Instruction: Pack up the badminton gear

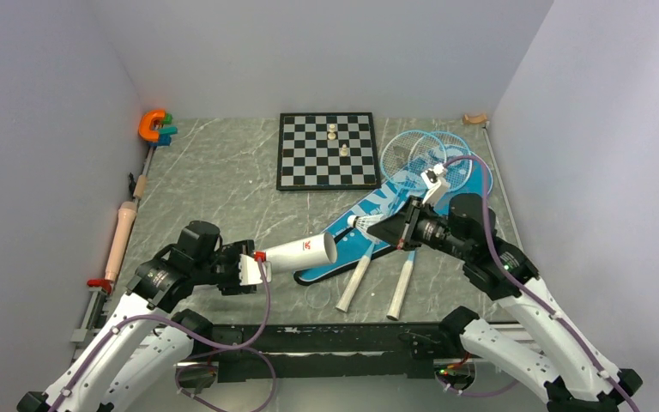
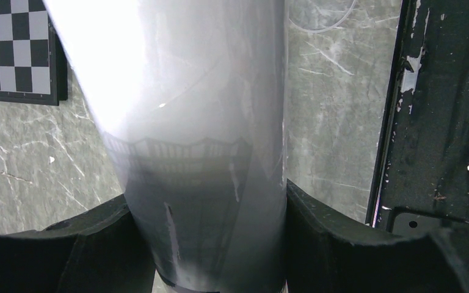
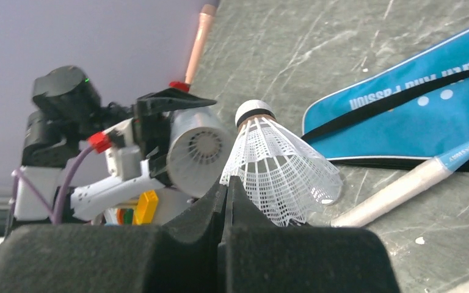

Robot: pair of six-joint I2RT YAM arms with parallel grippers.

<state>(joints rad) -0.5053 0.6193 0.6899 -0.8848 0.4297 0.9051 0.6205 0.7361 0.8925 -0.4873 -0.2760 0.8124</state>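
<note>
My left gripper [image 1: 257, 266] is shut on the long white tube [image 1: 302, 252], which lies nearly level above the table with its open end toward the right arm. In the left wrist view the tube [image 2: 201, 152] fills the gap between my black fingers [image 2: 336, 244]. My right gripper [image 1: 390, 230] is shut on the rim of a white shuttlecock [image 3: 278, 171], cork end pointing at the tube's mouth [image 3: 198, 152] a short way off. Two light-blue rackets [image 1: 420, 163] lie across the blue bag [image 1: 395, 193], white handles [image 1: 402, 283] toward me.
A black-and-white chessboard [image 1: 327, 150] with two pieces lies at the back centre. A tan rolling pin [image 1: 121, 240] rests along the left rail, with an orange clamp [image 1: 153, 125] at the back left. A clear ring [image 1: 319, 297] lies near the racket handles.
</note>
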